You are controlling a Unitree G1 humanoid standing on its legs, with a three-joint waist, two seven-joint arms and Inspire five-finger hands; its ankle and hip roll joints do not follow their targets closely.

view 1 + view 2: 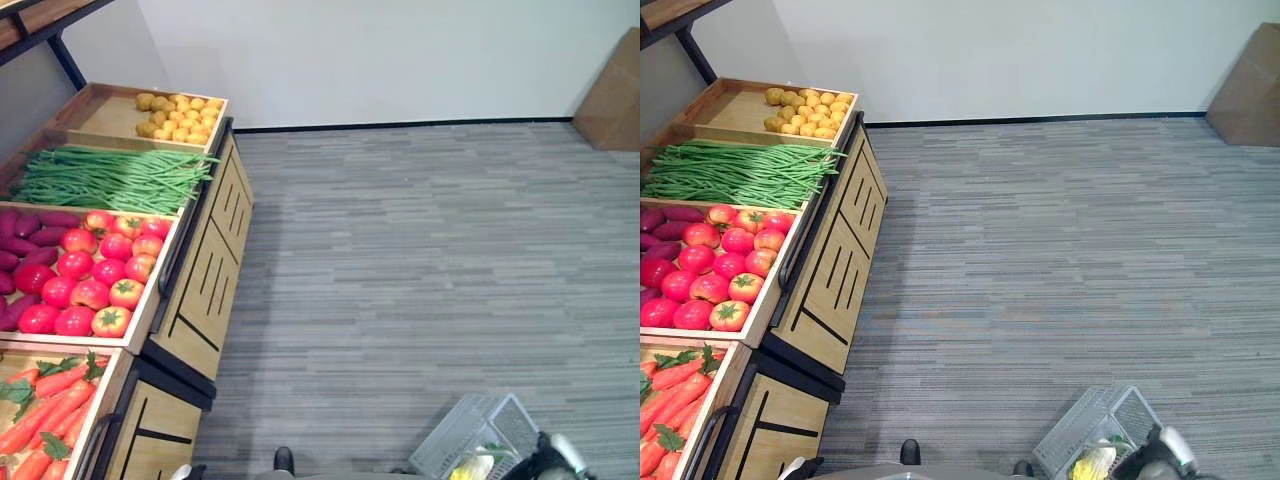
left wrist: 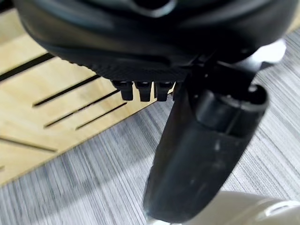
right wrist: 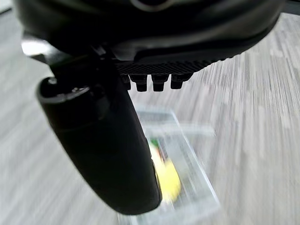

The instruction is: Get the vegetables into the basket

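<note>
Basket (image 1: 1092, 432) sits by the right hand (image 1: 1160, 455), long axis diagonal on grey carpet; fingers wide open; tomatoes (image 1: 105, 270) shelved left.

Head pair: downward, share stand (image 1: 200, 280) | wrists: close, floor (image 2: 93, 187)

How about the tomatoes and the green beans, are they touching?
Apart. The left eye view shows a wooden crate edge between the green beans and the tomatoes.

Grey striped floor (image 1: 420, 260), white wall (image 1: 380, 50)
</note>
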